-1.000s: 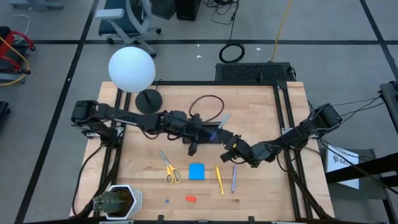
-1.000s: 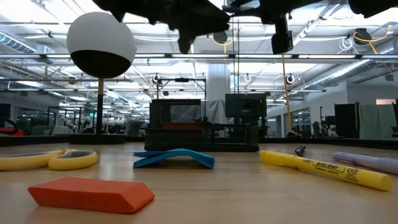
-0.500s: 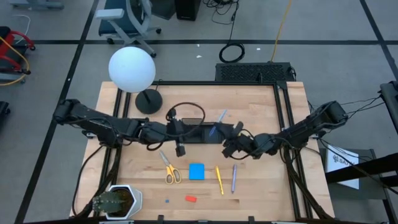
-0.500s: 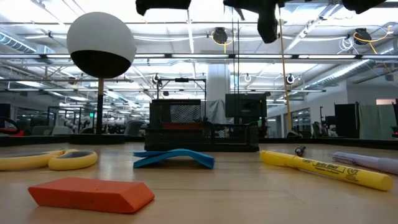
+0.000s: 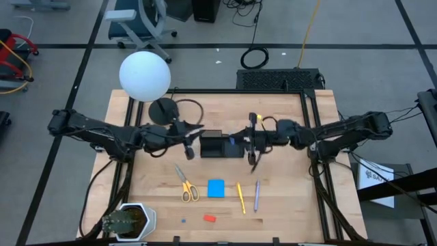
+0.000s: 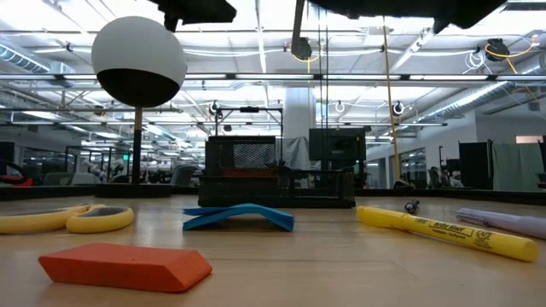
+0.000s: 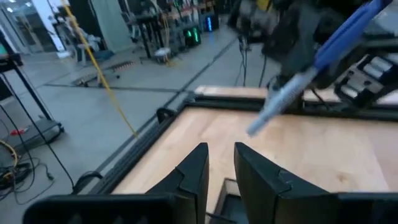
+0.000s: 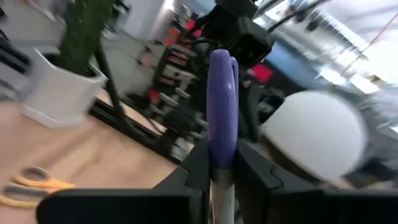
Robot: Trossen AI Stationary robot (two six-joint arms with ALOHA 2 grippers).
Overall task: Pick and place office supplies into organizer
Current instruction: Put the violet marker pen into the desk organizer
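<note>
The black organizer (image 5: 220, 145) stands mid-table between my two grippers. My right gripper (image 5: 247, 141) hangs just off its right end, shut on a blue pen (image 8: 222, 106) whose grey tip (image 7: 264, 118) slants down. My left gripper (image 5: 187, 141) hovers by the organizer's left end; its fingers (image 7: 198, 168) stand a little apart with nothing between them. On the near half of the table lie yellow-handled scissors (image 5: 186, 186), a blue note pad (image 5: 216, 188), a yellow highlighter (image 5: 240, 197), a purple pen (image 5: 257, 195) and a red eraser (image 5: 209, 219). My right gripper pinches the blue pen's barrel (image 8: 221, 155) between its two fingers (image 8: 194, 163). The pen stands across the fingers and sticks out well beyond them. The fingers come about level from the table's right. The pen is lifted clear, tilted, above the organizer's right end.
A lamp with a white globe (image 5: 145, 75) and a round black base (image 5: 164, 111) stands at the far left. A potted plant (image 5: 126, 220) sits at the near left corner. A small blue item (image 5: 183, 221) lies beside the eraser. A black crate (image 5: 278, 78) sits beyond the far edge.
My left gripper has drawn back toward the table's left edge and risen, uncovering the organizer. My right gripper, keeping the pen, has gone toward the far edge and a little left, rising and rolling its wrist, so the pen has turned about.
</note>
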